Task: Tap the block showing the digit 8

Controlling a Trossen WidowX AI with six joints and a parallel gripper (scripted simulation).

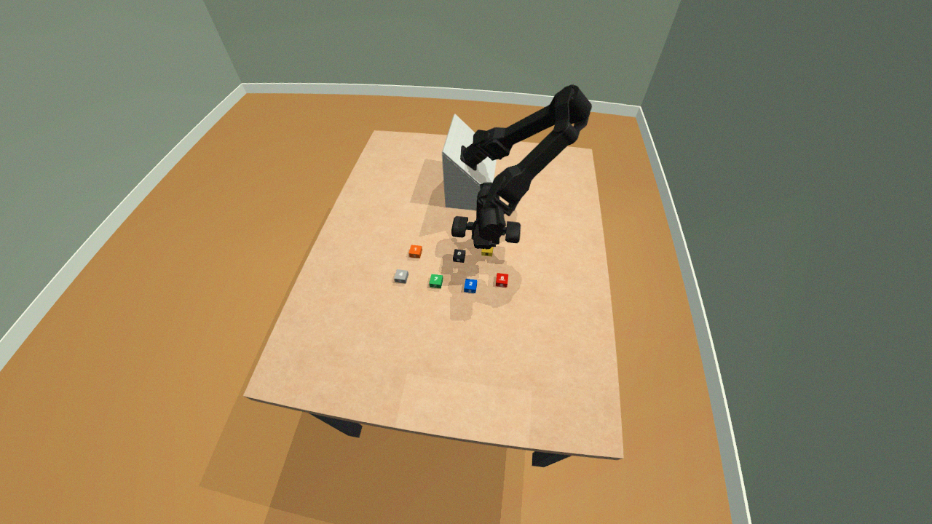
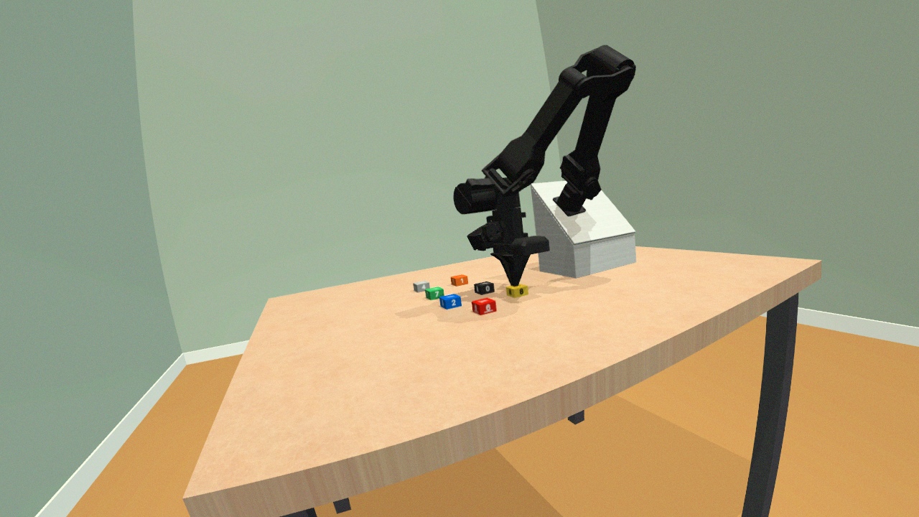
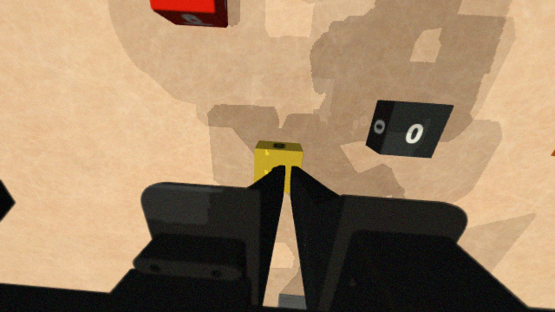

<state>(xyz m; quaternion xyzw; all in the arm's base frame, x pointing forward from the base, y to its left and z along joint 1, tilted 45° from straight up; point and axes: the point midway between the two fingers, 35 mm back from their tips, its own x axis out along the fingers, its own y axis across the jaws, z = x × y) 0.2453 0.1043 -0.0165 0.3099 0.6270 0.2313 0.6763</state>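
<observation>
The yellow block stands on the table with a small dark digit on its side, which looks like an 8. My gripper points down at this block. It is shut, with only a thin gap between its tips and nothing held. The tips are at the block's top face; whether they touch it I cannot tell. They hide part of the top face in the wrist view. In the top view the arm covers the tips and part of the block.
The black 0 block is beside the yellow one. The red block, blue 2, green 7, grey 4 and orange 1 stand farther off.
</observation>
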